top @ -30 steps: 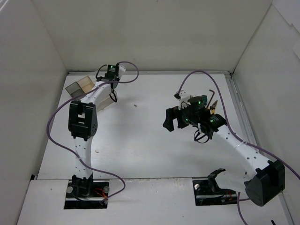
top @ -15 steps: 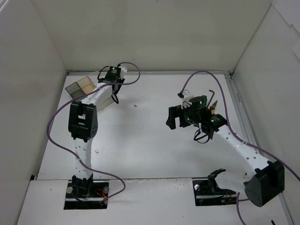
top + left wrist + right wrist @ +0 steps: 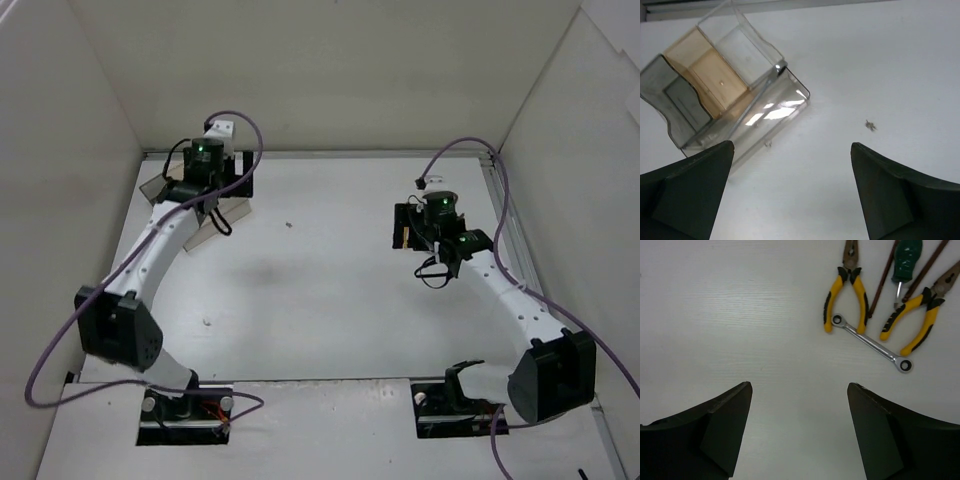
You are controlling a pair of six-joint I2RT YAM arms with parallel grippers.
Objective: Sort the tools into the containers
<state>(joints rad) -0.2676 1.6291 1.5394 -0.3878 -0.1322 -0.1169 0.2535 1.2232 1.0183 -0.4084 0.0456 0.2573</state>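
**Both grippers empty; tools lying off-centre from the right arm**

The right gripper (image 3: 799, 387) is hanging over the bare white table (image 3: 740, 315), fingers standing well apart and gripping nothing. The left gripper (image 3: 792, 150) is also gaping wide and carrying nothing.

In the right wrist view the tools are lying ahead of the fingers and off to the right, none of them between the fingers. Nearest is the slim silver ring-ended wrench (image 3: 872, 342), lying on a diagonal. One of its ring ends is sitting between the handles of the left yellow-handled pliers (image 3: 845, 292). Those pliers are pointing their jaws away, long axis running roughly straight ahead. Beside them are lying a dark thin hex key (image 3: 883, 280), a green-handled screwdriver (image 3: 906, 257) and a second pair of yellow-handled pliers (image 3: 917, 320), tilted.

The clear plastic divided tray (image 3: 755, 40), with tan and grey compartments showing empty, is sitting just ahead of the left gripper at the far left, well apart from the tools.

Judgement: the right arm is the nearer to the tools, and it needs shifting rightward and forward to bring a tool between the fingers.
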